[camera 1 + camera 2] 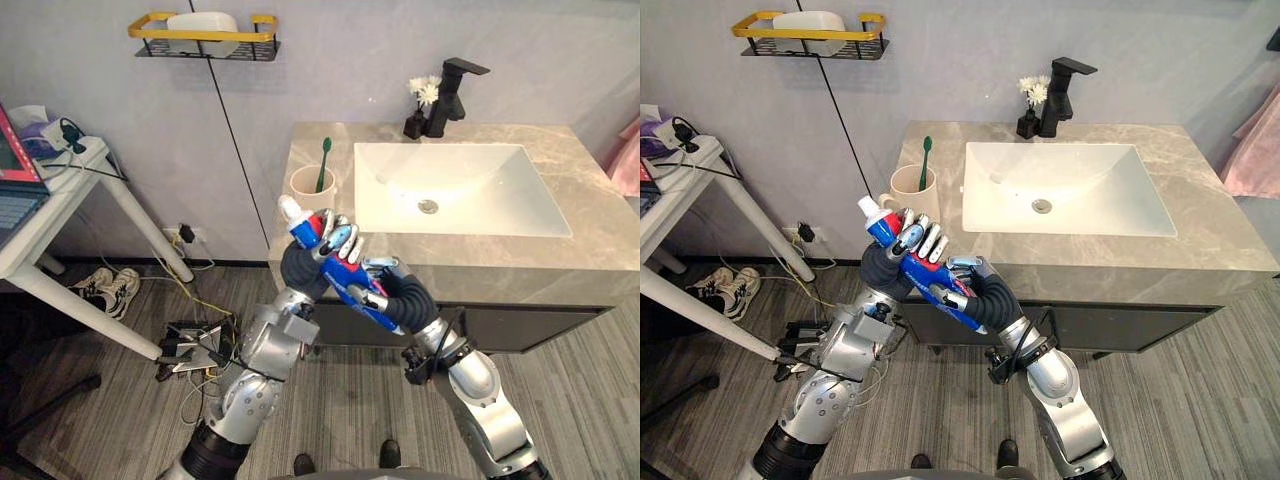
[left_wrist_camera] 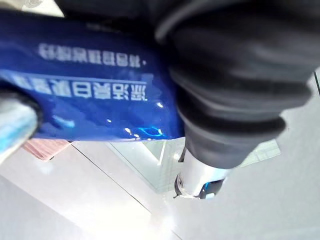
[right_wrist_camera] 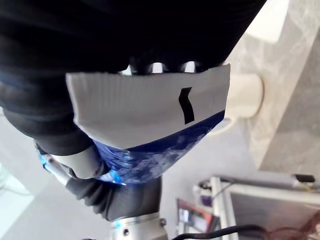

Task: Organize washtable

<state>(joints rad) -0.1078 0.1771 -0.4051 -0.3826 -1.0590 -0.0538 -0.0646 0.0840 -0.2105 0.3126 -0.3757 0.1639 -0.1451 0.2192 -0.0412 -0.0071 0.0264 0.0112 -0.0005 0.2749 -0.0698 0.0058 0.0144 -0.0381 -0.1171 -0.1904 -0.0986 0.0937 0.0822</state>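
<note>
- Toothpaste tube (image 1: 304, 231): blue with a white cap, held in the air between both hands near the front-left corner of the desk (image 1: 590, 190). It is tilted, with the cap end toward 11 o'clock and the crimped end toward 5 o'clock.
- Left hand (image 1: 336, 240): its fingers are curled over the upper part of the tube, just below the cap.
- Right hand (image 1: 381, 272): it is wrapped round the lower part. In its wrist view the flat white crimp sticks out past the fingers.
- Cup (image 1: 311, 185): stands on the desk at 12 o'clock from the tube and holds a green toothbrush (image 1: 324, 160). The sink (image 1: 380, 200) lies at 2 o'clock.
- Judgement: the likely step is a hand-over, with the cup as the probable target.
- Risk: if one hand lets go before the other grip is firm, the slick tube can slip. It looks close to the desk edge, so it may fall to the floor.
- Risk: both hands squeezing together can buckle the soft body.
- Risk: a tilted entry can strike the cup rim or the toothbrush and tip the cup.
</note>
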